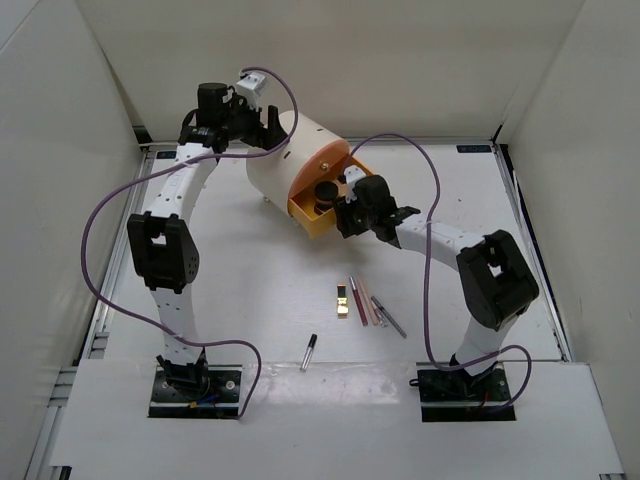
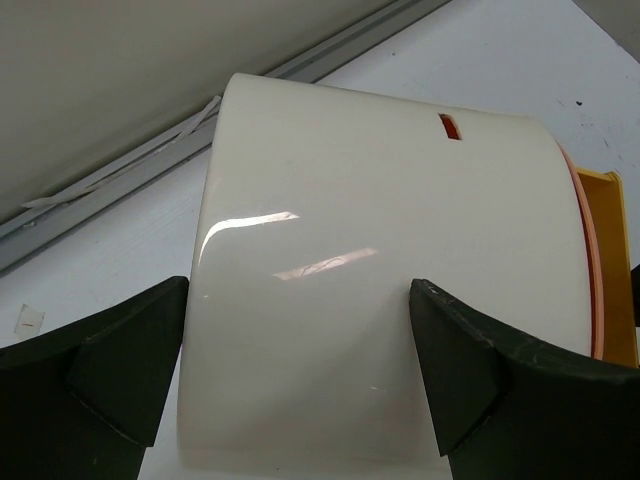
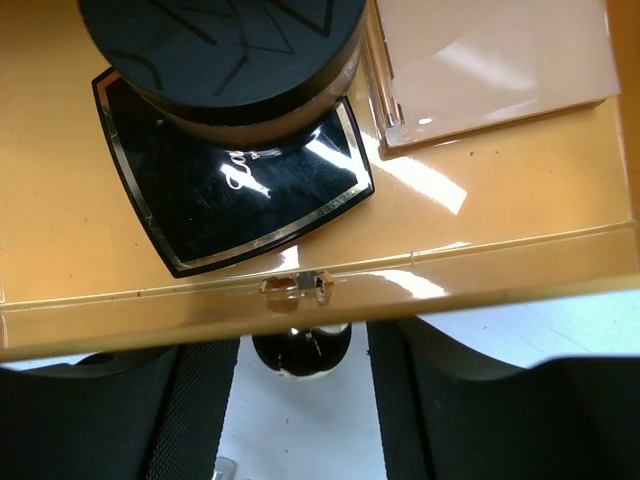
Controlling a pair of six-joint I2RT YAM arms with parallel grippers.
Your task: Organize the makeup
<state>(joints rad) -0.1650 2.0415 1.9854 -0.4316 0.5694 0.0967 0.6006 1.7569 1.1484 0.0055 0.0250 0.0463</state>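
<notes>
The cream cylindrical box (image 1: 290,160) lies at the back, its orange drawer (image 1: 308,215) pulled out. In the drawer a black round compact (image 3: 220,50) rests on a black square compact (image 3: 240,190), beside a clear peach pad (image 3: 490,55). My right gripper (image 3: 303,400) is open; its fingers stand on either side of the drawer's dark knob (image 3: 300,350) with small gaps. My left gripper (image 2: 300,380) is open against the box's cream shell (image 2: 380,230). Thin pink and grey pencils (image 1: 368,303), a small gold-and-black piece (image 1: 343,300) and a black pencil (image 1: 309,352) lie on the table.
White walls enclose the table on three sides. A metal rail (image 1: 100,310) runs along the left edge. Purple cables (image 1: 425,170) loop from both arms over the table. The right arm's elbow (image 1: 495,275) stands right of the pencils.
</notes>
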